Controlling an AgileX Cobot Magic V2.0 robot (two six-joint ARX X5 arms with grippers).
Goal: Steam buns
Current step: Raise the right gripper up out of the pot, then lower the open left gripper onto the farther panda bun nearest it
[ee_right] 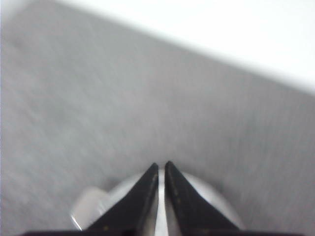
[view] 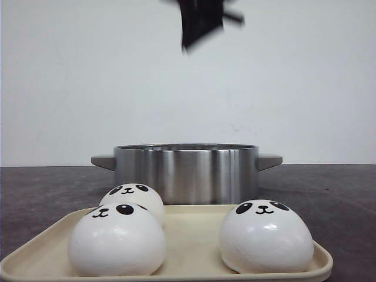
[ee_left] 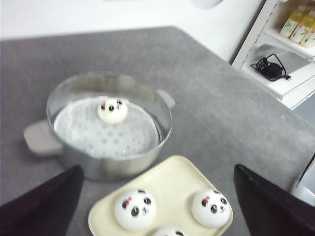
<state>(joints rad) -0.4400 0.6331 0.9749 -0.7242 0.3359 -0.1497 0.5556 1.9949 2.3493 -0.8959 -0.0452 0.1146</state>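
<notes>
Three white panda-faced buns rest on a cream tray [view: 194,235]: one at front left [view: 116,241], one behind it [view: 132,197], one on the right [view: 266,235]. A steel pot [view: 187,173] stands just behind the tray. In the left wrist view a further bun [ee_left: 112,110] lies on the perforated plate inside the pot [ee_left: 113,164]. My left gripper [ee_left: 157,168] hangs high over the tray [ee_left: 172,182], open and empty. My right gripper [ee_right: 161,164] is shut and empty over a blurred silver rim. A blurred black arm part [view: 202,20] hangs above the pot.
The pot has grey handles on both sides [view: 103,161] [view: 269,160]. A white shelf [ee_left: 290,83] beside the table holds bottles [ee_left: 295,19] and a black cable [ee_left: 269,68]. A white wall stands behind the dark grey table [view: 346,194].
</notes>
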